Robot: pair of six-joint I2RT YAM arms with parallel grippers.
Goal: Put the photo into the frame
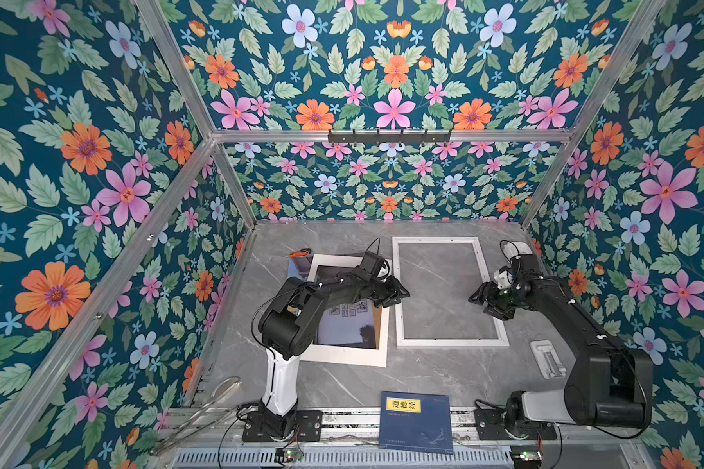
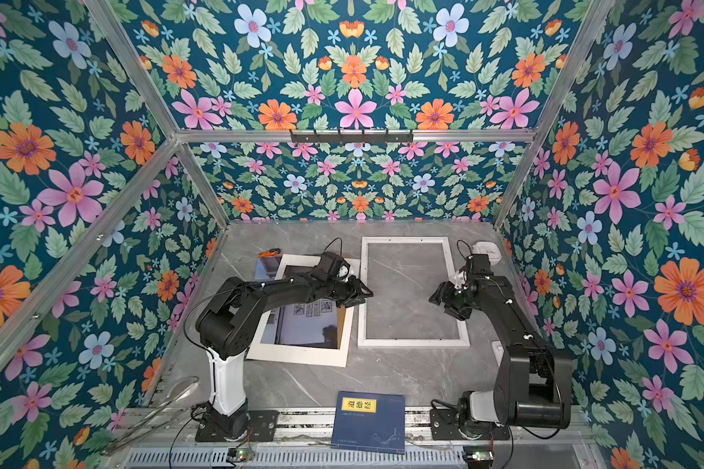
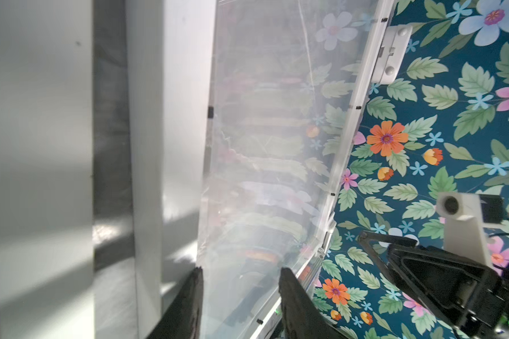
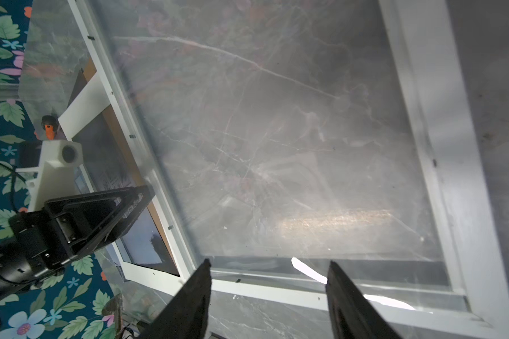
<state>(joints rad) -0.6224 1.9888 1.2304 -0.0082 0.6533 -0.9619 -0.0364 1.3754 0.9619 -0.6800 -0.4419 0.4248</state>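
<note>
Plainly the photo (image 1: 344, 329) lies left of the frame (image 1: 452, 343), long sides roughly parallel, nearer the left pincer (image 1: 402, 290) than the right pincer (image 1: 475, 299), both agape.

The frame (image 1: 452, 343) is lying flat on the table (image 1: 342, 385), its narrow white rails enclosing a clear pane that is showing the grey marble beneath. The photo (image 1: 348, 329) is lying flat just left of it, slightly skewed. It is sitting mostly under a white mat (image 1: 342, 356), its pale room and grid of small pictures showing through the opening.
</note>
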